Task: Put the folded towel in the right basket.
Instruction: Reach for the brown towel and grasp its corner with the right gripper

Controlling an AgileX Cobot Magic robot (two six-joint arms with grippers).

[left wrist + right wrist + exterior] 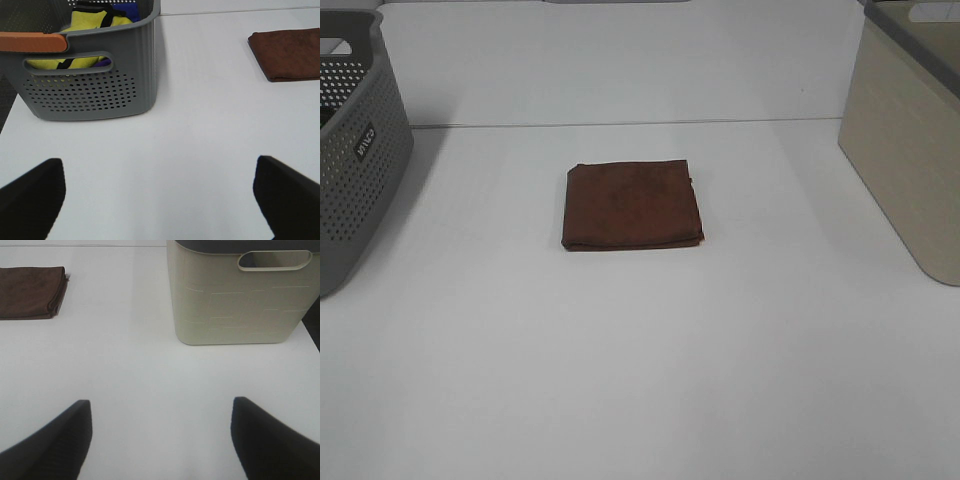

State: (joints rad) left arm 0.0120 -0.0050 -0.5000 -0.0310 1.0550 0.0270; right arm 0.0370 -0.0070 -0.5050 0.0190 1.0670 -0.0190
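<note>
**Nothing grabbed yet, towel pickup pending**

Found folded towel (633, 206) flat at middle of table (640, 380), well apart from beige right basket (910, 150) and from grey left basket (355, 170). Seeing right gripper (161, 404) and left gripper (159, 162) both spread wide, holding nothing, over bare table. Likely risks:
- pinching only the top layer, so unfolding on lift
- dragging cloth instead of lifting
- snagging on the basket rim or dropping short
- going to the wrong basket
</note>
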